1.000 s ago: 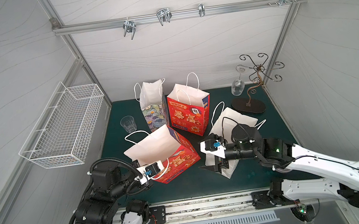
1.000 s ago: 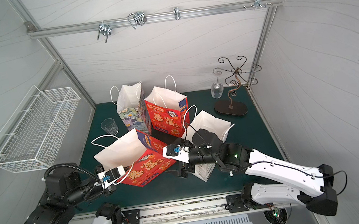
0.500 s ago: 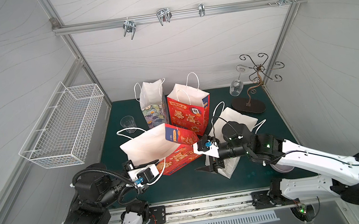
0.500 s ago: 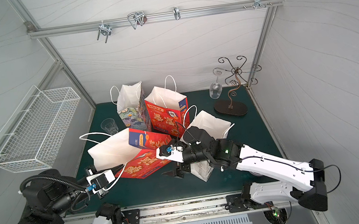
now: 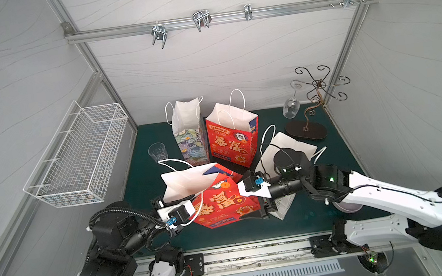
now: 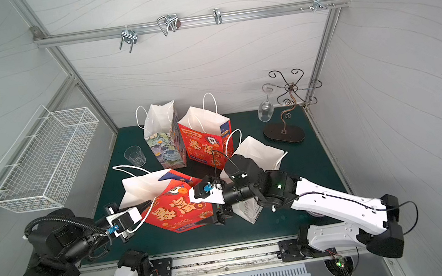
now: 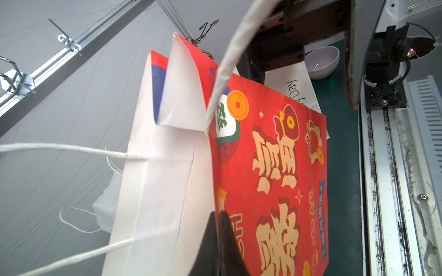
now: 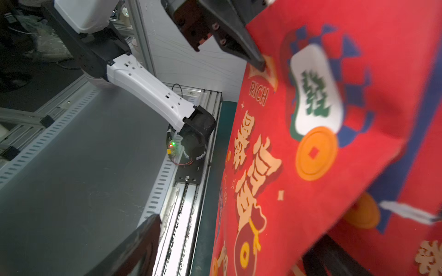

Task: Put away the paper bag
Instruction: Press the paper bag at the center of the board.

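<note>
Over the last second the red printed paper bag with gold lettering (image 5: 223,206) has shifted toward the front-middle of the dark green worktop (image 5: 306,220). The left jaws are clenched on its rim, and the right jaws, spread wide and grasping nothing, now straddle its right side edge. A two-handed lift or fold looks close. Its white twisted-cord handles (image 7: 229,59) trail slack, and the creased white lining gapes.

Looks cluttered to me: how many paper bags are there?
4: floral bag and red bag standing at the back, tilted red bag in front, white bag under the right arm.
</note>
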### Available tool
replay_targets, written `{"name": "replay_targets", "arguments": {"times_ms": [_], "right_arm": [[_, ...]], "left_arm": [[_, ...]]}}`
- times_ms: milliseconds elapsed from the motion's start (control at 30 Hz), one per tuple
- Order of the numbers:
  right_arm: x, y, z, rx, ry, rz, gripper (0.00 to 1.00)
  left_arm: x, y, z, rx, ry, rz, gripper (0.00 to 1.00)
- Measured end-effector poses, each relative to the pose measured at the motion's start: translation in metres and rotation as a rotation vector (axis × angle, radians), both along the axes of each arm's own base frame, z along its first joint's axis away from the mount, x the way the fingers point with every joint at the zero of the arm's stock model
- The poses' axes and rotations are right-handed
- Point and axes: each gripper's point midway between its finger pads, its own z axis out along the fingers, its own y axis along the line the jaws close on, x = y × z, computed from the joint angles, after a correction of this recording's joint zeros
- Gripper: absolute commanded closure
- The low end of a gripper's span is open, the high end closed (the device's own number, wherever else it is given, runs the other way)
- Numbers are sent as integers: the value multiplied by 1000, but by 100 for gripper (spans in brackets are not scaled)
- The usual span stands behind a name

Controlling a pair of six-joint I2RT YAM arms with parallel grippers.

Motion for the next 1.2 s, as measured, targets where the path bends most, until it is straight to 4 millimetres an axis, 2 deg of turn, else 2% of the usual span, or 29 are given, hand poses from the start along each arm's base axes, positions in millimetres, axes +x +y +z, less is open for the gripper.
{"name": "replay_targets", "arguments": {"times_ms": [200, 333, 433, 567, 767, 933, 1200], "right_arm": [[24, -6, 44, 78, -111, -107, 1], [33, 1, 60, 97, -131, -134, 1], [43, 10, 58, 84, -131, -148, 1], [51, 19, 44, 49, -140, -123, 1], [60, 21, 37, 36, -162, -87, 1], [55, 26, 40, 49, -133, -12, 1], [41, 38, 29, 41, -66, 104, 1]], "left_arm": [[0, 2, -7, 34, 6, 0, 100], [-1, 2, -11, 49, 9, -7, 100], [-2, 2, -12, 59, 9, -11, 100], [-5, 3, -18, 76, 22, -18, 100], [-8, 2, -25, 114, 34, -43, 100], [-11, 2, -26, 128, 35, -62, 100], [-13, -1, -25, 136, 34, -94, 100]]}}
